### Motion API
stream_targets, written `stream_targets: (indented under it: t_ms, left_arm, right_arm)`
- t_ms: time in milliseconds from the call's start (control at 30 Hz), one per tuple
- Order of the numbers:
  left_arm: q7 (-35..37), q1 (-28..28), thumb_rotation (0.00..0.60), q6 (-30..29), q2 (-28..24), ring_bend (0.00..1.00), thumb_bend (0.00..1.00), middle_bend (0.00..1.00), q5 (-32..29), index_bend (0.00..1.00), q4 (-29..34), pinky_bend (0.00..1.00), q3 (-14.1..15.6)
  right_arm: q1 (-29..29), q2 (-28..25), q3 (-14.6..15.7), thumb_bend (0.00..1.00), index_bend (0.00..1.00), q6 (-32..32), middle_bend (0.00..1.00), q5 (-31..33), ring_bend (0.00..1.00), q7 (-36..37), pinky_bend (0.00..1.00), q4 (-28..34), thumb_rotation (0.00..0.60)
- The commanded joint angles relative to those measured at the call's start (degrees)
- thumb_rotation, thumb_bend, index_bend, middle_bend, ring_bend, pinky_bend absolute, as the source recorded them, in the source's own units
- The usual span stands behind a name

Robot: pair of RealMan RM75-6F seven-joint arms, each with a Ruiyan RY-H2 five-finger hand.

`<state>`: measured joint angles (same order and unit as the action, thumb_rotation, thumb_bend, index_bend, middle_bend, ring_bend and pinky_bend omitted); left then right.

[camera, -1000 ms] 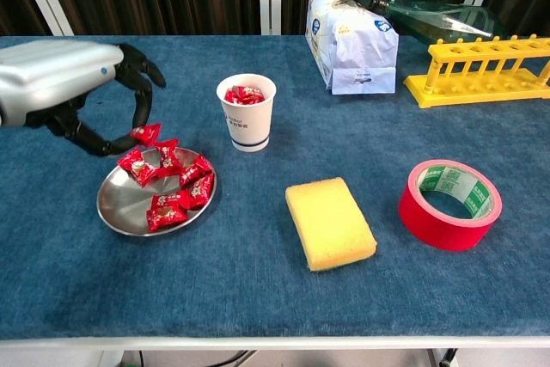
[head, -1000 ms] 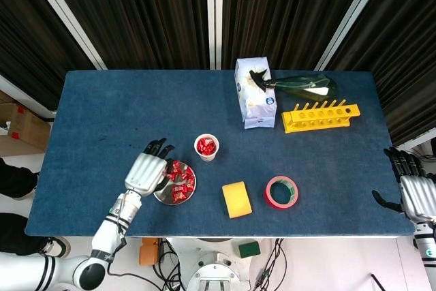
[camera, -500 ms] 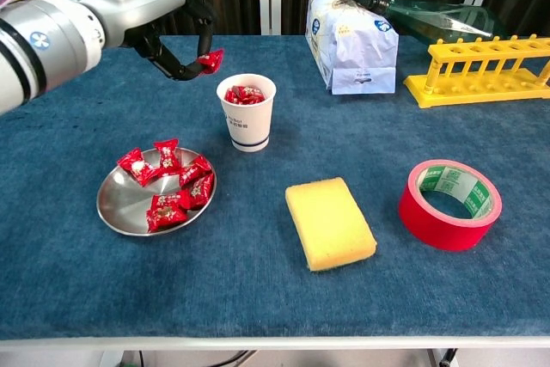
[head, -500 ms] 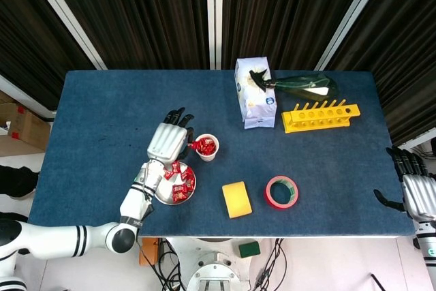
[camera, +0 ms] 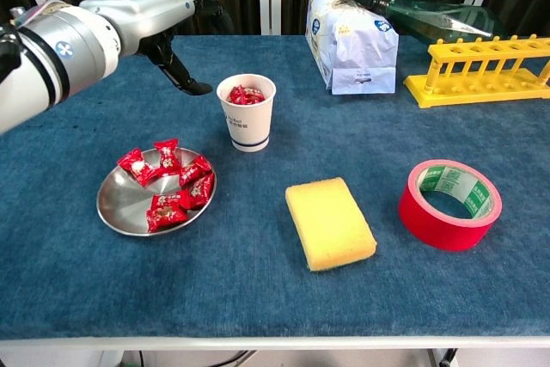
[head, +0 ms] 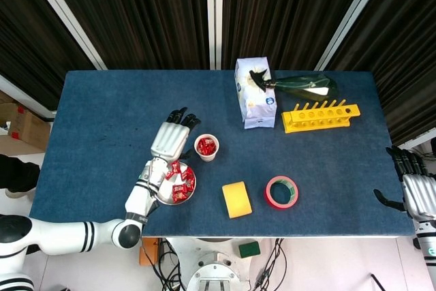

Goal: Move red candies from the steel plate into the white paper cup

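On one steel plate [camera: 120, 208], roughly six red candies [camera: 172, 182]; left robot hand [camera: 185, 36] empty, fingers apart.

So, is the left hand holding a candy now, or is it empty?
Empty: the left hand has open fingers beside the white paper cup, nothing between them.

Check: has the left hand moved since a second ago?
Yes. The left hand rose from the steel plate to beside the white paper cup; its fingers now hold nothing.

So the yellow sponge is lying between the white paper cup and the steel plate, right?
Not quite. The chest view shows the yellow sponge lying between the steel plate and the red tape roll; the white paper cup stands behind it.
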<state>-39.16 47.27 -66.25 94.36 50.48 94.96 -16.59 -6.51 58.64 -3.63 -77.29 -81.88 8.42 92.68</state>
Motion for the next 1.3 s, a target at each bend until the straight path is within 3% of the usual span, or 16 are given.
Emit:
stream_targets:
  t_ms: [33,300,500,933,1300]
  left_arm:
    - [1.42,-2.26,0.6,-2.19,-2.82,0.02,0.19,0.18,2.23,0.24,4.3,0.11,1.87]
    - [1.31,-8.34,0.6,-4.37,-9.39,0.02,0.21,0.18,5.42,0.38,12.66,0.11,11.25]
    - [2.15,-10.87,0.6,-3.42,-10.3,0.02,0.22,0.18,6.23,0.39,12.3,0.11,15.87]
    - [6.02,-12.64,0.6,-2.82,-4.77,0.02,0.24,0.17,17.65,0.37,-0.78,0.11,18.51]
    - [7.48,-12.86,0.6,-0.19,-2.58,0.02,0.26,0.16,19.27,0.37,-6.07,0.1,17.38]
  right_arm:
    - [0.02,0.02,-0.04,0.24,0.02,-0.03,0.03,0.09,0.0,-0.03,0.0,0.01,0.6]
    - [-0.09,0.18,0.06,0.24,0.02,0.25,0.03,0.14,0.0,-0.63,0.0,0.21,0.6]
    - [-0.09,0.36,0.12,0.24,0.02,0.24,0.03,0.17,0.0,-1.21,0.0,0.35,0.6]
    - [-0.18,0.5,0.11,0.24,0.02,0.45,0.03,0.38,0.0,-1.61,0.0,0.33,0.6]
    - [-0.17,0.5,0.06,0.24,0.02,0.4,0.03,0.45,0.0,-1.63,0.0,0.31,0.6]
